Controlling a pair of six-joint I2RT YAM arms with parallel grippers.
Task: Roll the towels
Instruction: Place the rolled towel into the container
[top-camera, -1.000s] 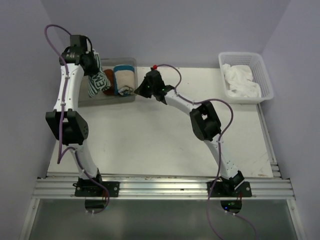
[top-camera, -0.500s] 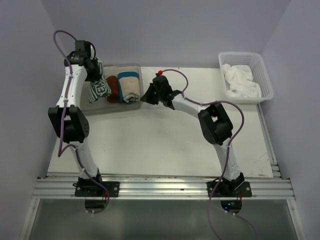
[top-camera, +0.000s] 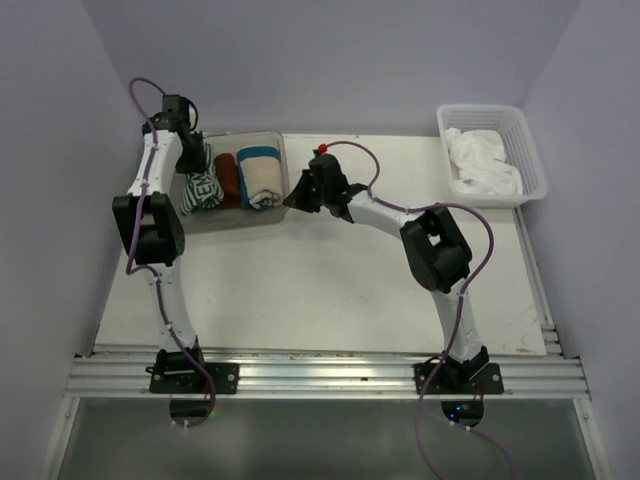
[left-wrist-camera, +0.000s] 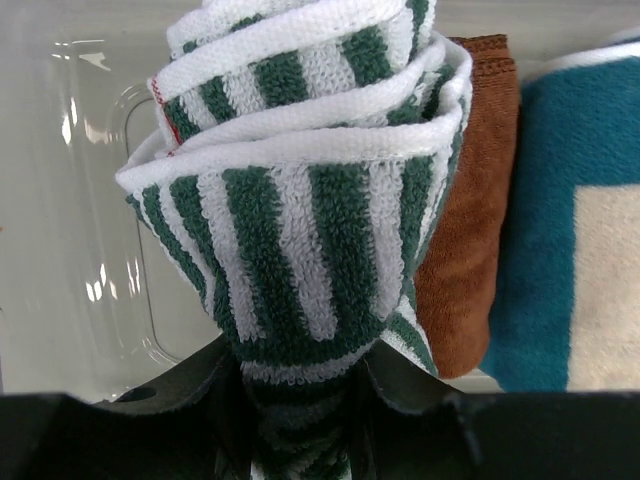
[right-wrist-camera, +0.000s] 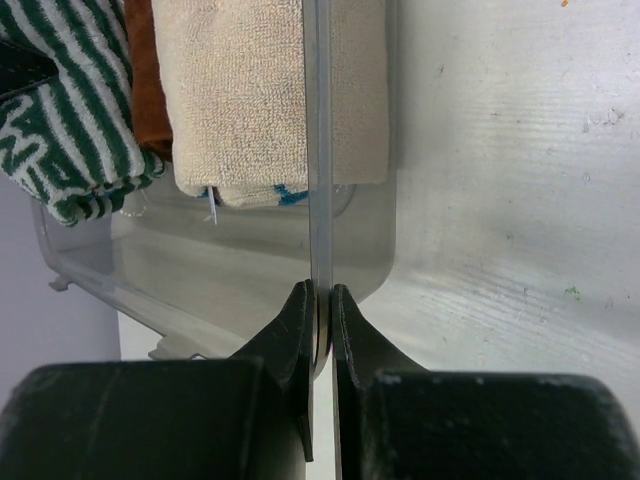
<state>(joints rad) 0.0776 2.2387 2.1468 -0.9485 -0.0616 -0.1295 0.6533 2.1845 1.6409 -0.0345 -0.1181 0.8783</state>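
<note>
Cloth partly hides my left gripper (left-wrist-camera: 300, 385), clamped on the striped towel (left-wrist-camera: 300, 220) in the clear bin (left-wrist-camera: 90, 200). My right gripper (right-wrist-camera: 318, 325) pinches its wall. The white towel (top-camera: 485, 160) lies in the basket (top-camera: 533, 150).

You're looking at a striped towel (left-wrist-camera: 300, 230): dark green and white bands, thin red stitching on one hem. The brown towel (left-wrist-camera: 470, 220) is plain rust. The cream towel (left-wrist-camera: 590, 230) has a teal band. Your bin (left-wrist-camera: 90, 200) is clear plastic. White towel (top-camera: 480, 160), plain, in a white lattice basket (top-camera: 536, 165). Counter (top-camera: 320, 290) off-white, walls (top-camera: 350, 60) pale lavender.
</note>
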